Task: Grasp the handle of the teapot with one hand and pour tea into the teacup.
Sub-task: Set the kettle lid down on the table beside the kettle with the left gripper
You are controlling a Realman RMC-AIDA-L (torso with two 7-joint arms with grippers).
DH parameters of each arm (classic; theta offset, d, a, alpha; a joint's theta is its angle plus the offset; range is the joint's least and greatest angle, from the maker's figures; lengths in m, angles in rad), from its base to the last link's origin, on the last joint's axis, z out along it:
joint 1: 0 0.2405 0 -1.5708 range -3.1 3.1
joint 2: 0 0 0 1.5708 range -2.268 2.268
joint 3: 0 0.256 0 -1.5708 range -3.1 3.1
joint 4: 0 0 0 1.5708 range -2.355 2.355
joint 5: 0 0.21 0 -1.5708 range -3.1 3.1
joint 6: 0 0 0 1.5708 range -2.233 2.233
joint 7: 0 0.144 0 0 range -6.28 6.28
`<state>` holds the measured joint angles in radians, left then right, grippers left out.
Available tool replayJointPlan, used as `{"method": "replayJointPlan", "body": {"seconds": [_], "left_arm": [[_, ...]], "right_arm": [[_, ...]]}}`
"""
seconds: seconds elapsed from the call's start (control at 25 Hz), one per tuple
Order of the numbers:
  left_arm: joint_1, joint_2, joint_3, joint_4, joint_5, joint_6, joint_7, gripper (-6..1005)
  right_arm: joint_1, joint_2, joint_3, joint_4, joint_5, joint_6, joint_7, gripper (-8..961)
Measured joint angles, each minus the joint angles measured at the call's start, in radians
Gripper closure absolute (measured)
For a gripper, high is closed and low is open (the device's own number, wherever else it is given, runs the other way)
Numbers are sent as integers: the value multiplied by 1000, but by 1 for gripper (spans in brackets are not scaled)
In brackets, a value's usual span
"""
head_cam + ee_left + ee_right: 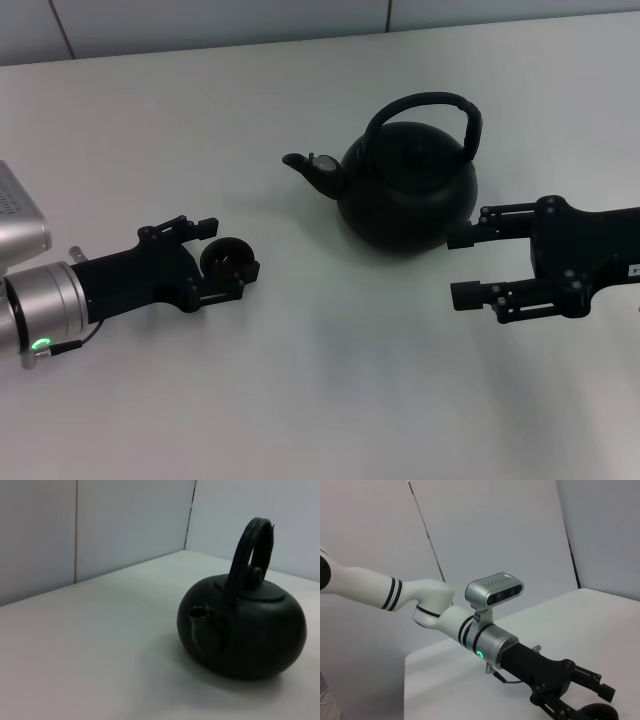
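The left gripper [225, 260], black and two-fingered, is seen low over the pale grey table [320, 400] on the robot's left side, its fingers set around the tiny round dark teacup [227, 258]. One finger is seen on the far side of the cup and the other on the near side, close against it, so the cup is taken to be clasped between them. In the right wrist view the same gripper [600, 700] is shown at the end of a silver wrist with a green light, the cup's rim [597, 713] lying between the finger ends.

The right gripper [462, 265], also black, is held on the robot's right side with its fingers spread wide and nothing between them. Its upper finger is brought just beside the lower flank of the large round matte-black teapot [405, 195]; whether it touches cannot be told.

The teapot is stood upright on the table between the two grippers, nearer the right one. Its short curved spout [305, 168] is pointed toward the robot's left, well apart from the teacup. The thick black arched handle [425, 105] is raised over the lid and is gripped by nothing.
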<state>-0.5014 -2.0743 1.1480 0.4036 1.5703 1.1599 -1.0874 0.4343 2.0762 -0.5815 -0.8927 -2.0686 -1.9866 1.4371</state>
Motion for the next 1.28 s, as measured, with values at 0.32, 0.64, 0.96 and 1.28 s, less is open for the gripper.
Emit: {"method": "replayJointPlan", "body": {"seconds": [0.32, 0.64, 0.96, 1.28], "left_arm": [[56, 3, -1, 74, -19, 72, 0, 140], [132, 10, -2, 172, -52, 206, 1, 140], [219, 36, -12, 280, -49, 376, 10, 140], [245, 47, -55, 282, -42, 522, 7, 140]], "right_arm": [[-3, 1, -1, 0, 1, 0, 0, 239], [-6, 1, 6, 0, 1, 0, -5, 240], [-23, 0, 14, -13, 1, 46, -9, 240], [-83, -1, 42, -47, 82, 82, -35, 240]]}}
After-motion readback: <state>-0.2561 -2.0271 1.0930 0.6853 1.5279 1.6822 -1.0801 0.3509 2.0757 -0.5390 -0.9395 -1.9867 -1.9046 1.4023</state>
